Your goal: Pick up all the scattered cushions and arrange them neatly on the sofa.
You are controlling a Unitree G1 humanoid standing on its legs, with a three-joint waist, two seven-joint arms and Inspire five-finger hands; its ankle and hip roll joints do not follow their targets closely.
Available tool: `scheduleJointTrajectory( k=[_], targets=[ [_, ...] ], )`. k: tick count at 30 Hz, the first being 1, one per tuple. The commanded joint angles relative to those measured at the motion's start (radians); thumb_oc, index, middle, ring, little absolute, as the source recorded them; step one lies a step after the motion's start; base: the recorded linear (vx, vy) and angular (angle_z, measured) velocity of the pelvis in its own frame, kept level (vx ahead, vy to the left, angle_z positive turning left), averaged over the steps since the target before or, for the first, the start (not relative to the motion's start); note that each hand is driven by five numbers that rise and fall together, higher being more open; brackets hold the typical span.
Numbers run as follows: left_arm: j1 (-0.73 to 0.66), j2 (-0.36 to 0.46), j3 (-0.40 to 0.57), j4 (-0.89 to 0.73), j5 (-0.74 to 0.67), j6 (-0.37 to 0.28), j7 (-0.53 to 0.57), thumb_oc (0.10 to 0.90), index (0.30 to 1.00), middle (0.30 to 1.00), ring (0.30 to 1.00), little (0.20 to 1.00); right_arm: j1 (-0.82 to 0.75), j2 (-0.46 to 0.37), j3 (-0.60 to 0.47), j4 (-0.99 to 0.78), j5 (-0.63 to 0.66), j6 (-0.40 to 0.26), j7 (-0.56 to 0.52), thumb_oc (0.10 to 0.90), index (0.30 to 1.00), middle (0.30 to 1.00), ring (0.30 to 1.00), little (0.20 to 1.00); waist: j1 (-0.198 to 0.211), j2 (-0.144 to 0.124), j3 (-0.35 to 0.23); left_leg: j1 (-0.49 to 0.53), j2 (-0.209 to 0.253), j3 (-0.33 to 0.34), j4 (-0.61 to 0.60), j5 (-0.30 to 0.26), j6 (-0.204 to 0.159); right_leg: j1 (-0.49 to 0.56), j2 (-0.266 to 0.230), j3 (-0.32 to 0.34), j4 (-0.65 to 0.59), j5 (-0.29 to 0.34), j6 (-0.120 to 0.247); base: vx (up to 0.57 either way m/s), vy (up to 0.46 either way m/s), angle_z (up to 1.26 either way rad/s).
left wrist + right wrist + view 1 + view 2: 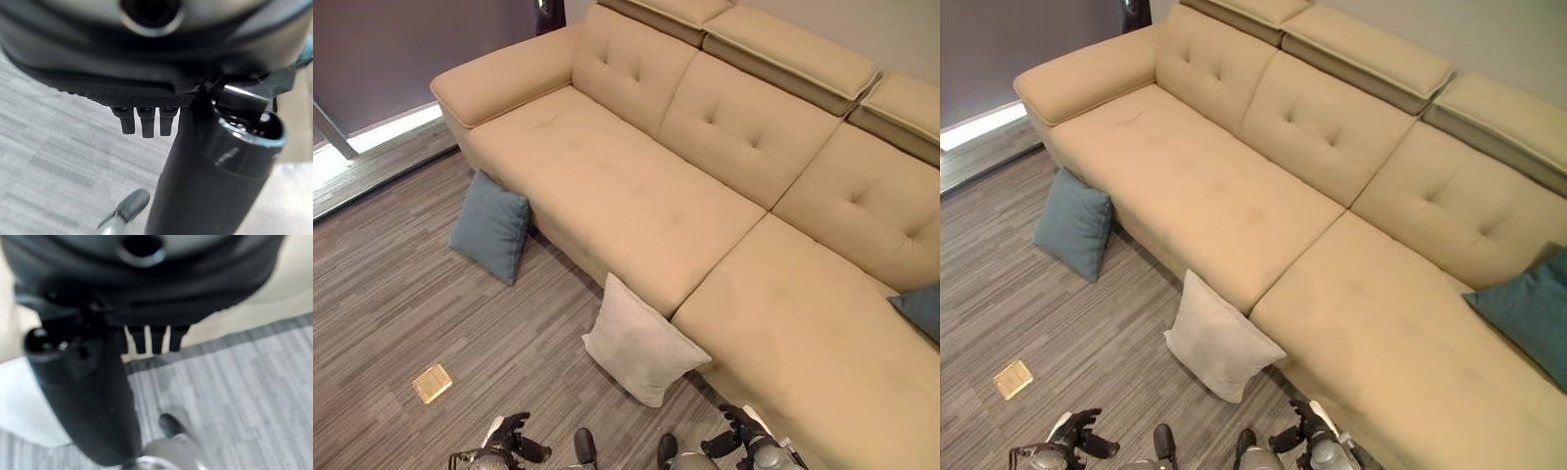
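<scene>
A white cushion [641, 343] stands on the floor, leaning against the front of the beige sofa [626, 186] near its middle. A blue cushion [491, 225] leans on the sofa's front below the left armrest. A teal cushion [1528, 308] lies on the seat at the far right. My left hand [509, 436] hangs well above the floor, left of the white cushion, fingers [142, 120] relaxed and holding nothing. My right hand [739, 431] hangs just right of the white cushion's lower corner, also open and empty. The white cushion [19, 401] shows beside the right thumb.
A small brass floor plate [432, 383] sits in the grey carpet left of my hands. A raised strip of flooring [372, 162] and a slanted metal leg [333, 127] lie at the far left. The long seat of the sofa holds nothing apart from the teal cushion.
</scene>
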Motion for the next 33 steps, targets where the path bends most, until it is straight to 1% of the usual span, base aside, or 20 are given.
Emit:
scheduleJointTrajectory(
  k=[1, 3, 4, 5, 7, 9, 11, 12, 14, 15, 16, 17, 22, 24, 26, 28, 30, 31, 32, 33],
  targets=[
    [-0.027, -0.005, 0.012, -0.035, 0.002, -0.027, 0.016, 0.800, 0.900, 0.900, 0.900, 0.900, -0.021, -0.071, 0.019, -0.015, 0.019, -0.010, -0.032, 0.800, 0.900, 0.900, 0.900, 0.900, 0.006, -0.029, 0.010, -0.124, -0.043, -0.080, 0.288, -0.153, -0.011, 0.001, 0.043, 0.023, -0.028, -0.014, -0.021, -0.02, -0.011, -0.33],
    [-0.030, -0.018, 0.004, -0.041, -0.015, -0.030, 0.013, 0.800, 0.900, 0.900, 0.900, 0.900, -0.031, -0.077, 0.022, -0.013, 0.022, -0.009, -0.034, 0.800, 0.900, 0.900, 0.900, 0.900, 0.014, -0.024, 0.014, -0.140, -0.054, -0.139, 0.301, -0.146, -0.019, 0.006, 0.048, 0.036, -0.034, -0.016, -0.021, 0.00, 0.010, -0.36],
    [-0.030, -0.018, 0.004, -0.041, -0.015, -0.030, 0.013, 0.800, 0.900, 0.900, 0.900, 0.900, -0.031, -0.077, 0.022, -0.013, 0.022, -0.009, -0.034, 0.800, 0.900, 0.900, 0.900, 0.900, 0.013, -0.025, 0.011, -0.142, -0.055, -0.140, 0.297, -0.142, -0.019, 0.003, 0.047, 0.034, -0.035, -0.014, -0.021, 0.07, 0.051, -0.24],
    [-0.027, -0.027, -0.003, -0.038, -0.025, -0.028, 0.009, 0.800, 0.900, 0.900, 0.900, 0.900, -0.032, -0.080, 0.025, -0.010, 0.018, -0.008, -0.032, 0.800, 0.900, 0.900, 0.900, 0.900, 0.012, -0.021, -0.001, -0.142, -0.046, -0.170, 0.250, -0.152, -0.020, 0.012, 0.041, 0.050, -0.046, -0.016, -0.008, 0.13, 0.094, -0.18],
    [-0.025, -0.032, -0.012, -0.034, -0.022, -0.028, 0.010, 0.800, 0.900, 0.900, 0.900, 0.900, -0.032, -0.082, 0.023, -0.014, 0.017, -0.008, -0.031, 0.800, 0.900, 0.900, 0.900, 0.900, 0.012, -0.017, -0.016, -0.138, -0.017, -0.193, 0.179, -0.127, -0.028, 0.021, 0.036, 0.066, -0.056, -0.018, 0.005, 0.18, 0.138, -0.30],
    [-0.026, -0.038, -0.020, -0.033, -0.032, -0.029, 0.010, 0.800, 0.900, 0.900, 0.900, 0.900, -0.034, -0.086, 0.018, -0.022, 0.023, -0.009, -0.036, 0.800, 0.900, 0.900, 0.900, 0.900, 0.017, -0.008, -0.019, -0.148, 0.021, -0.250, 0.097, -0.068, -0.048, 0.026, 0.036, 0.091, -0.050, -0.027, 0.014, 0.16, 0.178, -0.29],
    [-0.028, -0.044, -0.025, -0.036, -0.049, -0.033, 0.008, 0.800, 0.900, 0.900, 0.900, 0.900, -0.033, -0.090, 0.019, -0.030, 0.022, -0.011, -0.037, 0.800, 0.900, 0.900, 0.900, 0.900, 0.028, 0.005, -0.015, -0.158, 0.038, -0.345, 0.033, -0.019, -0.060, 0.030, 0.038, 0.124, -0.035, -0.041, 0.016, 0.17, 0.246, -0.59],
    [-0.030, -0.048, -0.027, -0.036, -0.058, -0.037, 0.006, 0.800, 0.900, 0.900, 0.900, 0.900, -0.032, -0.095, 0.023, -0.028, 0.015, -0.010, -0.038, 0.800, 0.900, 0.900, 0.900, 0.900, 0.038, 0.013, -0.010, -0.175, 0.025, -0.446, 0.033, -0.010, -0.070, 0.025, 0.037, 0.167, -0.016, -0.051, 0.020, 0.14, 0.233, -0.58],
    [-0.030, -0.048, -0.027, -0.036, -0.058, -0.037, 0.006, 0.800, 0.900, 0.900, 0.900, 0.900, -0.032, -0.096, 0.023, -0.028, 0.015, -0.010, -0.038, 0.800, 0.900, 0.900, 0.900, 0.900, 0.038, 0.013, -0.010, -0.175, 0.025, -0.446, 0.034, -0.011, -0.069, 0.025, 0.037, 0.167, -0.015, -0.052, 0.020, 0.11, 0.194, -0.85],
    [-0.032, -0.055, -0.035, -0.023, -0.041, -0.035, 0.003, 0.800, 0.900, 0.900, 0.900, 0.900, -0.033, -0.094, 0.014, -0.026, 0.010, -0.010, -0.035, 0.800, 0.900, 0.900, 0.900, 0.900, 0.030, 0.020, -0.016, -0.170, 0.018, -0.466, 0.036, -0.026, -0.077, 0.034, 0.016, 0.192, -0.012, -0.059, 0.035, 0.24, 0.454, -0.84],
    [-0.032, -0.054, -0.042, -0.012, -0.019, -0.032, 0.005, 0.800, 0.900, 0.900, 0.900, 0.900, -0.032, -0.086, 0.003, -0.019, 0.012, -0.007, -0.032, 0.800, 0.900, 0.900, 0.900, 0.900, 0.026, 0.017, -0.023, -0.159, 0.007, -0.443, 0.045, -0.041, -0.075, 0.037, -0.009, 0.207, -0.015, -0.050, 0.050, 0.24, 0.456, -0.51],
    [-0.032, -0.054, -0.043, -0.012, -0.019, -0.032, 0.005, 0.800, 0.900, 0.900, 0.900, 0.900, -0.032, -0.086, 0.003, -0.019, 0.012, -0.007, -0.032, 0.800, 0.900, 0.900, 0.900, 0.900, 0.027, 0.017, -0.023, -0.160, 0.006, -0.441, 0.047, -0.042, -0.074, 0.037, -0.010, 0.209, -0.015, -0.050, 0.051, 0.15, 0.322, -0.13],
    [-0.060, -0.027, -0.044, -0.032, -0.013, -0.038, 0.021, 0.800, 0.900, 0.900, 0.900, 0.900, -0.051, -0.063, 0.006, -0.034, 0.019, -0.003, -0.032, 0.800, 0.900, 0.900, 0.900, 0.900, 0.034, 0.000, -0.019, -0.157, -0.035, -0.355, 0.049, -0.078, -0.032, -0.026, -0.073, 0.236, 0.002, 0.022, 0.095, 0.04, 0.283, -0.43],
    [-0.071, -0.014, -0.034, -0.048, -0.037, -0.043, 0.030, 0.800, 0.900, 0.900, 0.900, 0.900, -0.063, -0.057, 0.005, -0.053, 0.026, -0.004, -0.038, 0.800, 0.900, 0.900, 0.900, 0.900, 0.045, 0.006, -0.005, -0.154, -0.039, -0.317, 0.039, -0.080, -0.016, -0.072, -0.104, 0.186, 0.045, 0.063, 0.094, -0.03, 0.261, -0.65],
    [-0.073, 0.000, -0.020, -0.062, -0.057, -0.049, 0.035, 0.800, 0.900, 0.900, 0.900, 0.900, -0.064, -0.054, 0.000, -0.078, 0.037, -0.014, -0.042, 0.800, 0.900, 0.900, 0.900, 0.900, 0.059, 0.014, 0.005, -0.143, -0.034, -0.271, 0.024, -0.082, -0.006, -0.087, -0.128, 0.076, 0.071, 0.054, 0.073, -0.03, 0.233, -0.62],
    [-0.065, 0.005, -0.006, -0.072, -0.070, -0.051, 0.038, 0.800, 0.900, 0.900, 0.900, 0.900, -0.064, -0.053, 0.002, -0.092, 0.042, -0.021, -0.049, 0.800, 0.900, 0.900, 0.900, 0.900, 0.060, 0.016, 0.010, -0.130, -0.041, -0.252, 0.009, -0.077, 0.002, -0.088, -0.105, 0.027, 0.089, 0.034, 0.062, -0.02, 0.182, -0.59],
    [-0.064, 0.012, 0.006, -0.078, -0.079, -0.055, 0.044, 0.800, 0.900, 0.900, 0.900, 0.900, -0.070, -0.055, 0.008, -0.097, 0.053, -0.028, -0.057, 0.800, 0.900, 0.900, 0.900, 0.900, 0.057, 0.008, 0.017, -0.119, -0.059, -0.236, -0.011, -0.067, 0.013, -0.108, -0.023, 0.031, 0.097, 0.020, 0.053, -0.04, 0.133, -0.54],
    [-0.068, 0.019, 0.017, -0.071, -0.090, -0.052, 0.050, 0.800, 0.900, 0.900, 0.900, 0.900, -0.074, -0.056, 0.013, -0.095, 0.055, -0.025, -0.063, 0.800, 0.900, 0.900, 0.900, 0.900, 0.066, 0.002, 0.020, -0.118, -0.068, -0.217, -0.020, -0.066, 0.014, -0.111, -0.004, -0.010, 0.074, 0.013, 0.043, -0.03, 0.080, -0.41],
    [-0.065, 0.019, 0.022, -0.069, -0.092, -0.060, 0.051, 0.800, 0.900, 0.900, 0.900, 0.900, -0.065, -0.053, 0.007, -0.098, 0.058, -0.027, -0.066, 0.800, 0.900, 0.900, 0.900, 0.900, 0.080, -0.001, 0.018, -0.109, -0.074, -0.202, -0.029, -0.069, 0.009, -0.072, -0.021, -0.064, 0.018, -0.002, 0.038, -0.02, 0.037, -0.32],
    [-0.060, 0.012, 0.025, -0.075, -0.082, -0.059, 0.055, 0.800, 0.900, 0.900, 0.900, 0.900, -0.060, -0.051, 0.001, -0.112, 0.068, -0.034, -0.074, 0.800, 0.900, 0.900, 0.900, 0.900, 0.076, 0.000, 0.014, -0.114, -0.075, -0.189, -0.033, -0.065, 0.004, -0.061, -0.017, -0.074, -0.018, -0.013, 0.033, -0.01, -0.019, -0.63]
  ],
)
